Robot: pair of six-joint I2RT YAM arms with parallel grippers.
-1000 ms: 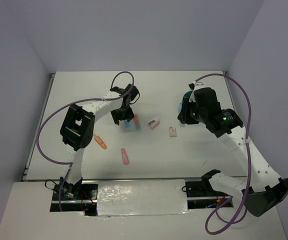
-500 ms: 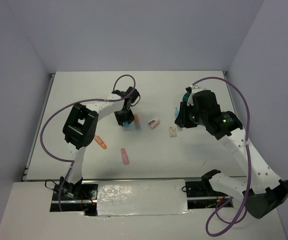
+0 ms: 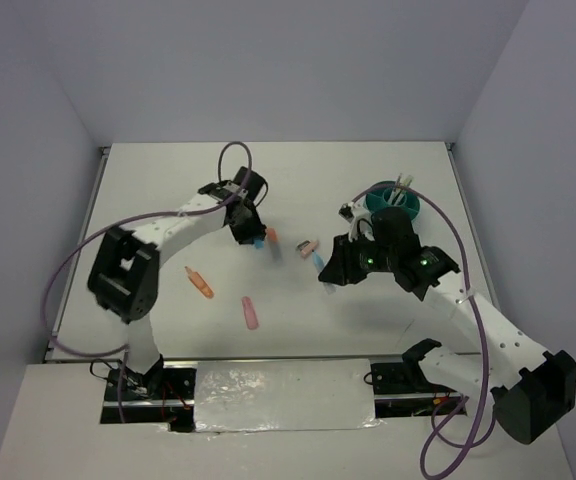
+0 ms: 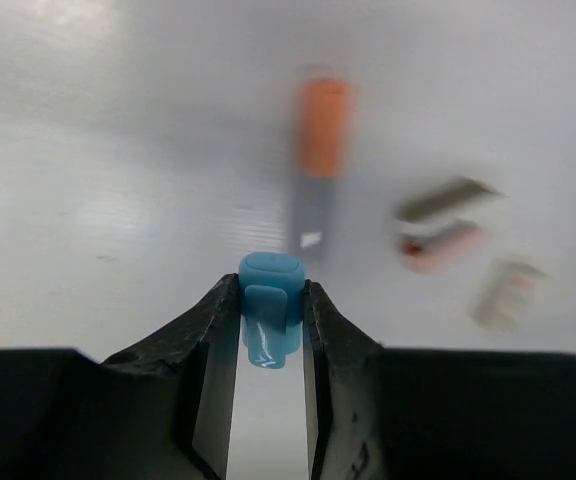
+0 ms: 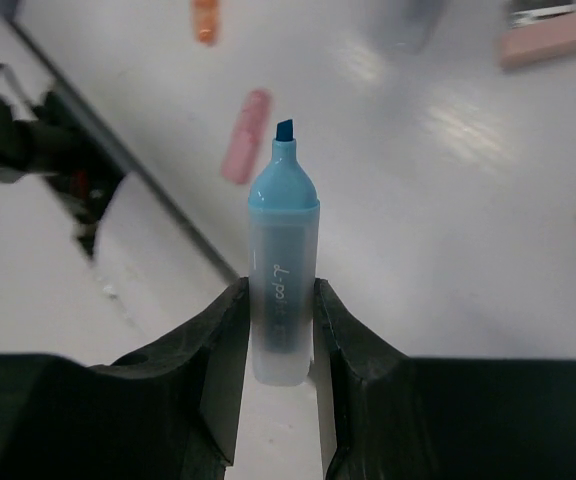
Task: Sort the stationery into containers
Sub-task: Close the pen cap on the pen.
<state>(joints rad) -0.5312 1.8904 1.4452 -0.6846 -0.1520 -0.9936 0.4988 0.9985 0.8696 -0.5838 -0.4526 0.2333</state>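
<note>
While L gripper (image 4: pixel 270 292) pinches blue cap (image 4: pixel 271 272), R gripper (image 5: pixel 281 295) clamps uncapped blue highlighter (image 5: pixel 283 225).

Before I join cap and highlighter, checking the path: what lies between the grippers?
In the top view, an orange highlighter and a pink eraser lie between them.

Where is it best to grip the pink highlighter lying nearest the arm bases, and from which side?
Probably mid-barrel of the pink highlighter, from straight above, jaws across its narrow width: it lies flat with free table on both long sides.
</note>
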